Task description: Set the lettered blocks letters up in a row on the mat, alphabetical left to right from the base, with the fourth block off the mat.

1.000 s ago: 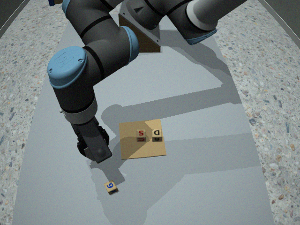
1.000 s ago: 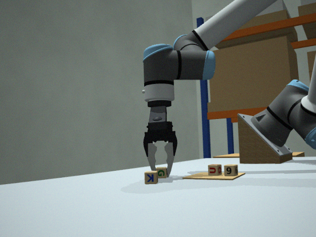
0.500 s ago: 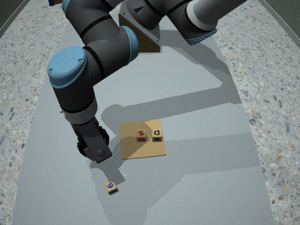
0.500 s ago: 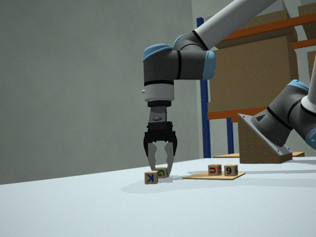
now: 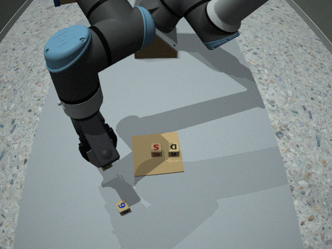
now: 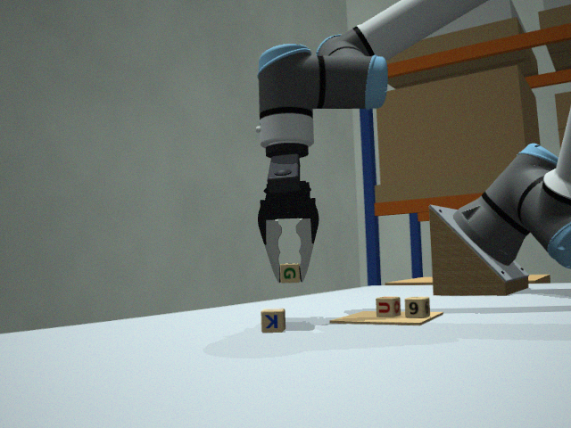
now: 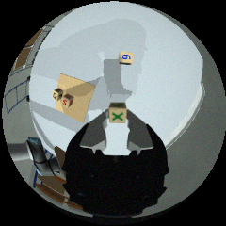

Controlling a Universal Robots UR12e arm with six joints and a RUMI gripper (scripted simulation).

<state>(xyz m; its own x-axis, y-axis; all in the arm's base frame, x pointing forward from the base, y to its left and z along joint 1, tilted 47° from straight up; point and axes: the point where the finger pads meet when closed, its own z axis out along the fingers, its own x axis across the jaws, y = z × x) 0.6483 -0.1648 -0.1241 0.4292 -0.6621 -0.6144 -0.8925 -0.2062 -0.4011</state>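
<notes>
My gripper (image 5: 107, 166) (image 6: 290, 275) (image 7: 118, 123) is shut on a wooden block (image 5: 106, 167) (image 6: 290, 272) (image 7: 118, 115) and holds it well above the table, left of the mat. The block shows a green X on top and a green G on one side. On the tan mat (image 5: 146, 166) (image 6: 359, 318) (image 7: 77, 107) stand two blocks close together: one with a red S on top (image 5: 155, 149) (image 6: 387, 307) (image 7: 68, 100) and one with a black D on top (image 5: 173, 148) (image 6: 417, 307) (image 7: 57, 95). A block with a blue 9 on top (image 5: 122, 206) (image 6: 272, 320) (image 7: 125, 57) lies off the mat on the table.
The arm's wooden wedge base (image 5: 155, 51) (image 6: 466, 262) stands at the back of the grey table (image 5: 214, 201). Shelving with blue posts (image 6: 368, 184) and cardboard boxes stands behind it. Speckled floor borders the table on both sides.
</notes>
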